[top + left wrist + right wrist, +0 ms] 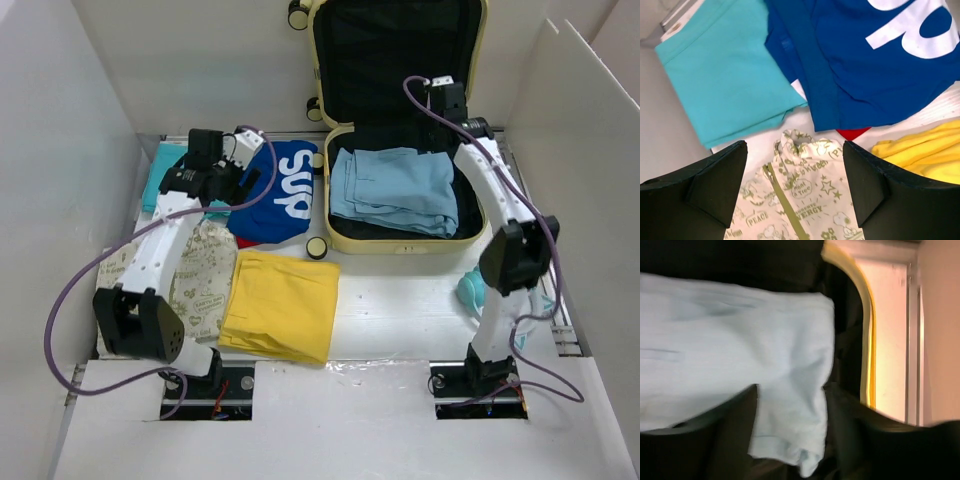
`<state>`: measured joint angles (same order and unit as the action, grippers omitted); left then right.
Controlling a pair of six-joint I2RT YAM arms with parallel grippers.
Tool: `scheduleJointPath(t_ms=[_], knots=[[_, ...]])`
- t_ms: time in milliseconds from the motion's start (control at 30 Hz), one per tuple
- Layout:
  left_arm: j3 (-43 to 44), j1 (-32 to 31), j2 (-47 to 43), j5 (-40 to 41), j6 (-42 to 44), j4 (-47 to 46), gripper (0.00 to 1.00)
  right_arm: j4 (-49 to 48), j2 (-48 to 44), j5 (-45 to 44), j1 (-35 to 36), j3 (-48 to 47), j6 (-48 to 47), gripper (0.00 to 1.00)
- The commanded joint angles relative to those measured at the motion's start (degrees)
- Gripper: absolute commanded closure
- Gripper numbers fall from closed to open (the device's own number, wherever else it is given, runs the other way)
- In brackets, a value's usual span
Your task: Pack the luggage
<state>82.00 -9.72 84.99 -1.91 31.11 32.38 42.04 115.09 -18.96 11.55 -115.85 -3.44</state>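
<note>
The luggage (400, 243) lay open at the far right-centre of the worktop (400, 310), its lid standing upright against the far wall and showing bare black lining. Its flat base held one folded light blue garment (395, 188), filling most of the compartment. The right tool (792, 395) hung over the right side of that base, fingers spread, with a corner of the light blue garment showing between them. On the left, outside the case, the left tool (795, 150) hovered spread above a cream printed garment (800, 195), with a teal garment (725, 80), a blue garment (870, 65) and a folded yellow garment (282, 305) around it
</note>
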Motion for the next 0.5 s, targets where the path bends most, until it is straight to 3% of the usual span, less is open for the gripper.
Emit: scheduleJointPath(t_ms=[0, 100, 200, 267, 367, 467], knots=[[-1.14, 0.40, -6.50, 2.97, -6.58, -1.36, 0.26, 0.41, -12.30, 3.04, 5.48, 5.07, -0.60, 0.32], [-3.42, 1.10, -9.22, 3.58, -12.03, -1.88, 0.26, 0.41, -18.83, 4.55, 13.30, 15.78, 1.15, 0.18], [-6.57, 1.10, -12.47, 2.45, -16.51, -3.02, 0.26, -0.81, -27.09, 10.77, 18.83, 24.42, 8.51, 0.13], [-8.25, 1.10, -14.14, 1.83, -18.18, -4.42, 0.26, -3.79, -33.50, 15.25, 21.48, 34.43, 16.25, 0.00], [-11.33, 2.33, -17.31, -1.24, -18.72, -5.13, 0.26, -11.44, -39.83, 18.52, 29.47, 46.31, 26.07, 0.00], [-12.65, 2.86, -19.24, -1.87, -18.72, -5.75, 0.26, -15.66, -40.56, 19.30, 35.55, 54.38, 33.99, 0.00]])
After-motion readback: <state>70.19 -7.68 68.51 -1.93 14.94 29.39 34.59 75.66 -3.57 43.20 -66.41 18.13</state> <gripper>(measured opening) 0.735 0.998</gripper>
